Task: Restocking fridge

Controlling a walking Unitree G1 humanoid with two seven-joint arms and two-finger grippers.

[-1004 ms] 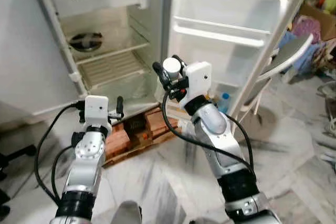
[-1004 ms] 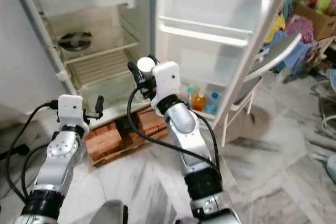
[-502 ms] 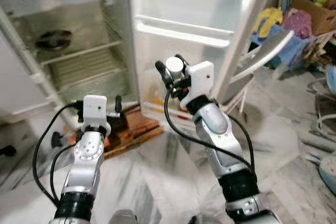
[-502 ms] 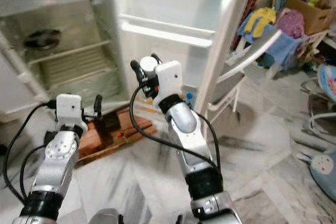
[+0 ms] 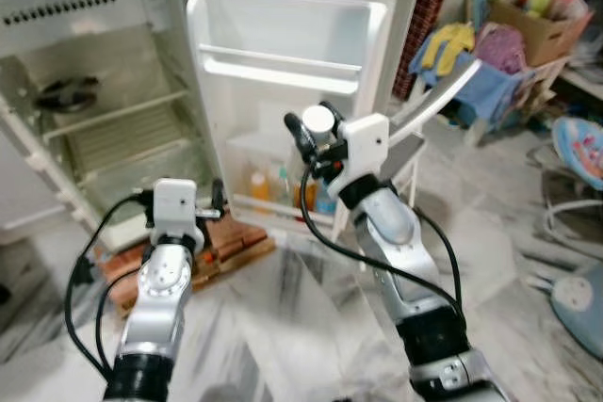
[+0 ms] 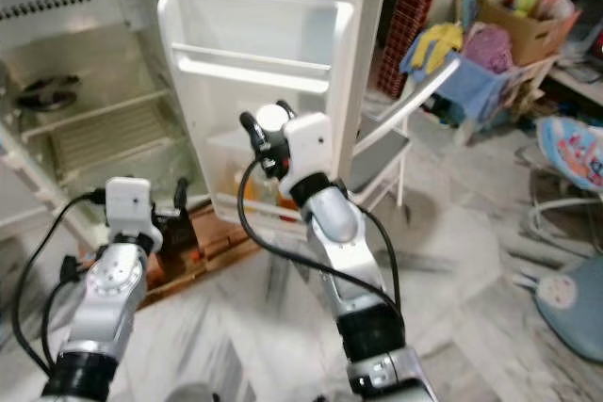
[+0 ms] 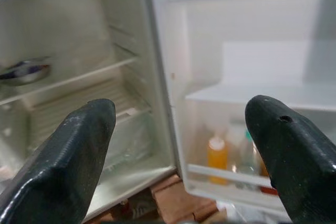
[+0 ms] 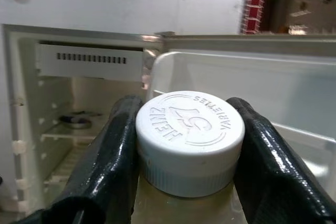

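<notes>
An open white fridge stands ahead with its door swung wide. The door's bottom shelf holds several bottles. My right gripper is raised in front of the door and shut on a bottle with a white Heinz cap; both black fingers press its sides. My left gripper is lower, by the fridge's base, open with nothing between its fingers. A dark bowl sits on an upper wire shelf inside.
The fridge rests on bricks and a wooden pallet. A folding chair stands to the right of the door. Boxes and bright clothes are piled at the far right, and a baby bouncer stands on the marble floor.
The whole view has swung right, so the fridge now sits further left and more of the room shows. Both arms keep their pose; the right gripper still holds the bottle.
</notes>
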